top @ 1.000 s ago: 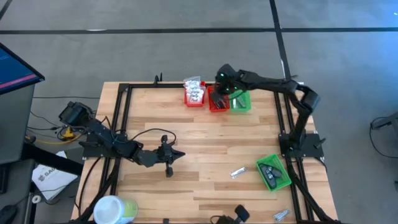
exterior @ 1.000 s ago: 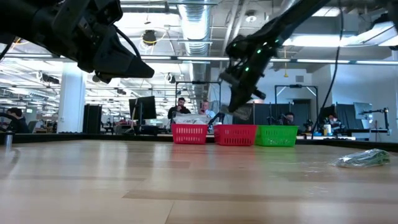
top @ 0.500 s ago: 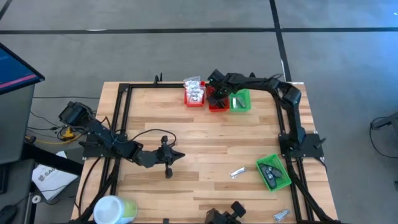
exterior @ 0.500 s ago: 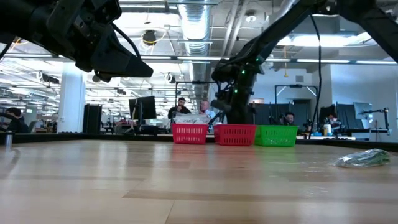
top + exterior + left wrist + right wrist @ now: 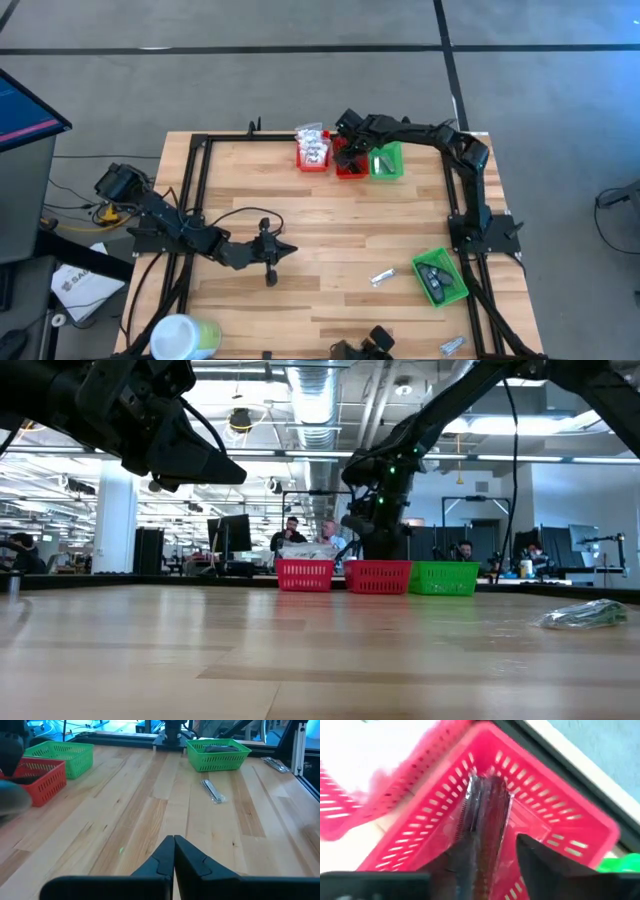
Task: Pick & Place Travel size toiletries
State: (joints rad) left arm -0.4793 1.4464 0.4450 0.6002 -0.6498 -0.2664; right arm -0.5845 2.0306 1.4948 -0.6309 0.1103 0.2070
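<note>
Your right gripper [image 5: 490, 852] hangs over the middle red bin [image 5: 350, 165], fingers parted; a dark wrapped packet [image 5: 487, 815] lies in the bin just beyond the tips (contact unclear). That arm reaches across the table's far edge. Your left gripper [image 5: 174, 851] rests shut, well above the boards, left of the table's middle. One silvery sachet [image 5: 382, 276] lies near the green bin [image 5: 441, 277].
</note>
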